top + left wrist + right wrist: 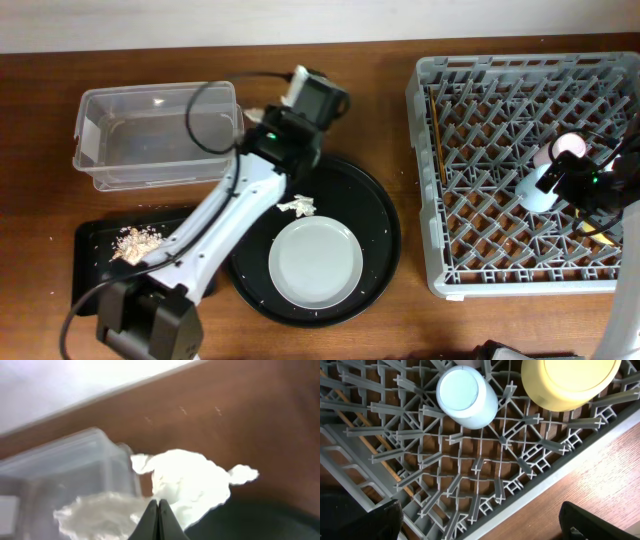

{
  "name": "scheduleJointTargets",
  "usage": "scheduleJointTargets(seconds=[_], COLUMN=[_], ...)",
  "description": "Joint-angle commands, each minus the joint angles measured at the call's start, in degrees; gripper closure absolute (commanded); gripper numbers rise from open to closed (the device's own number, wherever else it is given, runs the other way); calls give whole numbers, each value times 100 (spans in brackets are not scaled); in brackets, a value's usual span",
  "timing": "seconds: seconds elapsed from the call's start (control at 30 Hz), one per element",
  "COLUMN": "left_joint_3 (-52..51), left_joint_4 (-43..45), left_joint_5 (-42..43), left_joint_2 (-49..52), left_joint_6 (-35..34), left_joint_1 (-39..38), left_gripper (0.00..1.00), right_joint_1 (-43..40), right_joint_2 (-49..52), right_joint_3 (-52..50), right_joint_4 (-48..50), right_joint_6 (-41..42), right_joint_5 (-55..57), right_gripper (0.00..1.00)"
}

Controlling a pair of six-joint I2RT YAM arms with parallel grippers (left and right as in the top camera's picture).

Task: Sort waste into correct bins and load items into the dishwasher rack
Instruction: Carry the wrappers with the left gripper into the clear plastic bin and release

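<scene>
The left gripper (158, 510) has its two fingers pinched tight on a crumpled white paper napkin (187, 480). The napkin puffs out just past the fingertips. The clear plastic tub (65, 472) is just beside the hand, on its left in the wrist view. So this looks like the trash-sorting step, and the napkin should go in the tub. Next, the hand needs to move over the tub's wall and open up to drop it. The right gripper (485, 522) is spread wide and holds nothing. It hangs over the dishwasher rack (550, 472), where the small light-blue cup (466, 396) and the yellow bowl (570, 380) sit just ahead of it.
</scene>
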Motion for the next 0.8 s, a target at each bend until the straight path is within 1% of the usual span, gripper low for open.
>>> scheduleJointTargets(seconds=[0.0,0.13,0.27,0.3,0.33,0.4,0.47,0.63,0.77], left_joint_3=[24,24,24,24,24,24,24,13,13], left_joint_4=[507,1045,1499,1572,1613,1641,1641,1626,1611], left_joint_5=[-396,-393,-382,-271,-59,570,973,1576,1932], left_joint_2=[-129,-127,-127,-127,-127,-116,-105,-15,162], left_joint_6=[811,1147,1147,1178,1325,1851,2332,3204,3604], left_joint_1=[378,734,1270,1425,1556,1851,2098,2658,2830], left_gripper=[99,99,99,99,99,99,99,99,99], right_joint_1=[-33,-33,-33,-33,-33,-33,-33,-33,-33], right_joint_2=[17,17,17,17,17,17,17,17,17], right_joint_3=[-20,-20,-20,-20,-20,-20,-20,-20,-20], right_joint_4=[0,0,0,0,-2,-2,0,0,0], right_joint_6=[52,52,52,52,52,52,52,52,52], right_joint_5=[13,13,11,13,13,13,13,11,13], right_gripper=[2,2,2,2,2,2,2,2,2])
